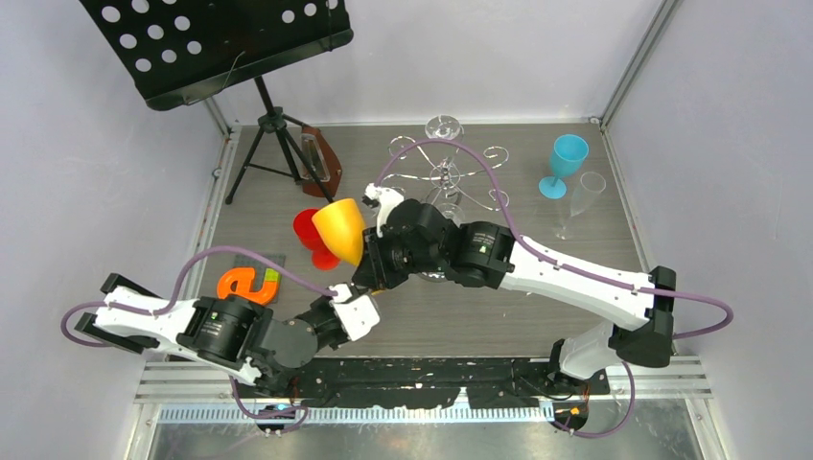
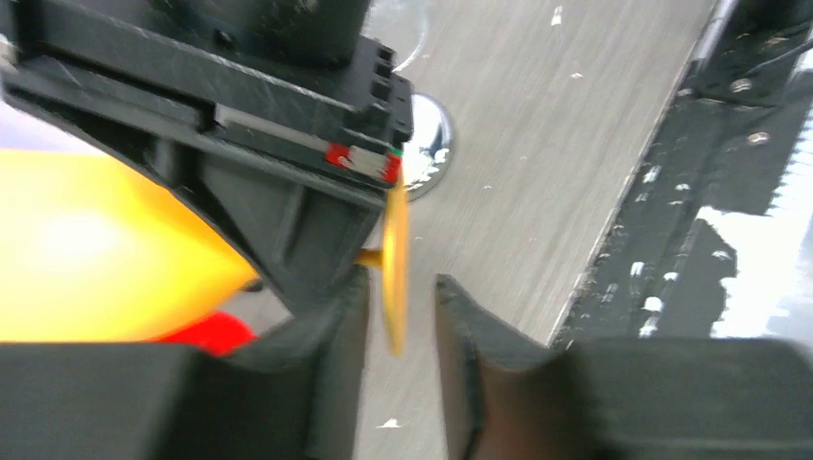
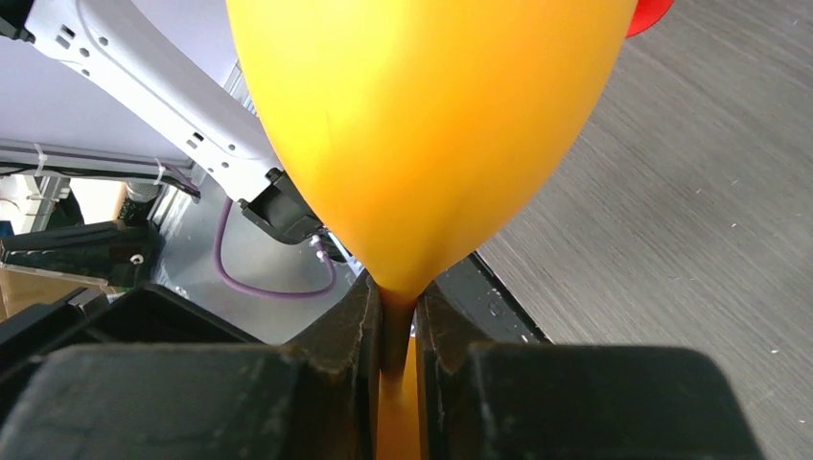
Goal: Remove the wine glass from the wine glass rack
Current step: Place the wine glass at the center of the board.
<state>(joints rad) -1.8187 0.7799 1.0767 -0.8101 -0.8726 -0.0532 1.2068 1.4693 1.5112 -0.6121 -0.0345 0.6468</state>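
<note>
A yellow wine glass (image 1: 338, 228) is held tilted above the table, left of the chrome wine glass rack (image 1: 446, 172). My right gripper (image 3: 395, 292) is shut on its thin stem just below the bowl (image 3: 431, 125). My left gripper (image 2: 403, 287) is open; the glass's flat yellow foot (image 2: 394, 259) stands edge-on between its fingers (image 2: 460, 326) with a gap on each side. In the top view the two grippers meet at the glass's foot, left gripper (image 1: 357, 292) under right gripper (image 1: 369, 271). A clear glass (image 1: 443, 126) hangs at the rack's far side. The rack's mirror base (image 2: 427, 144) shows beyond my left fingers.
A red wine glass (image 1: 309, 235) stands just behind the yellow one. A blue wine glass (image 1: 564, 163) and a clear flute (image 1: 583, 196) stand at the right. A black music stand (image 1: 230, 48) on a tripod is at the back left, an orange piece (image 1: 247, 285) near the left arm.
</note>
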